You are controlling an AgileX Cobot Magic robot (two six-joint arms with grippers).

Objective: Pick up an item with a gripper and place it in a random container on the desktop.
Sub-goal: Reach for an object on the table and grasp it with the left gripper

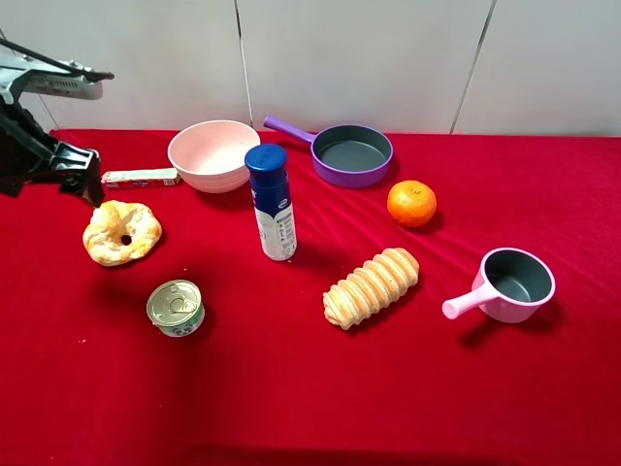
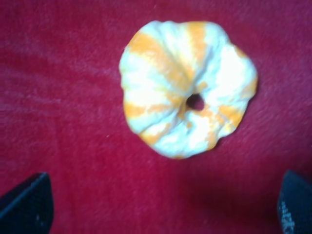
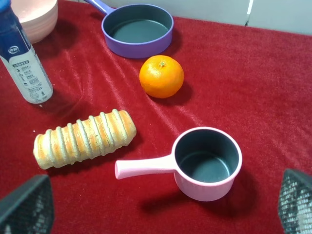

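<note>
**Left claw** (image 2: 160, 209): jaws stand wide apart with nothing between them. Its wrist view shows the two dark tips, with the ring bread on the red cloth ahead of them. In the high view it sits at the far left edge of the red desktop (image 1: 310, 398).

**Ring bread** (image 2: 187, 87): lies flat on the cloth, hole upward, ahead of the left claw's tips and apart from them. In the high view it is at about 4 o'clock from that claw. It is not held.

**Around the bread, high view:**
- The pale pink bowl (image 1: 209, 177) stands upright nearby at 1 o'clock.
- A small white-and-red box (image 1: 141, 178) lies at 12 o'clock, close against the bowl's left wall. I cannot tell whether they touch.
- A round tin (image 1: 176, 308) stands lid up at 5 o'clock.
- A blue-capped white bottle (image 1: 272, 204) stands upright at 3 o'clock.

**Right claw** (image 3: 161, 209): jaws apart, nothing between them. It is out of the high view. The pink handled pot (image 3: 195, 189) lies ahead of it.

**Rest of the table, high view:**
- The ridged loaf (image 1: 372, 287) lies near the middle.
- The orange (image 1: 411, 203) is at 1 o'clock from the loaf, and the handled pot is at 3 o'clock.
- The purple pan (image 1: 354, 178) is at 12 o'clock from the loaf, its handle pointing toward the bowl.
</note>
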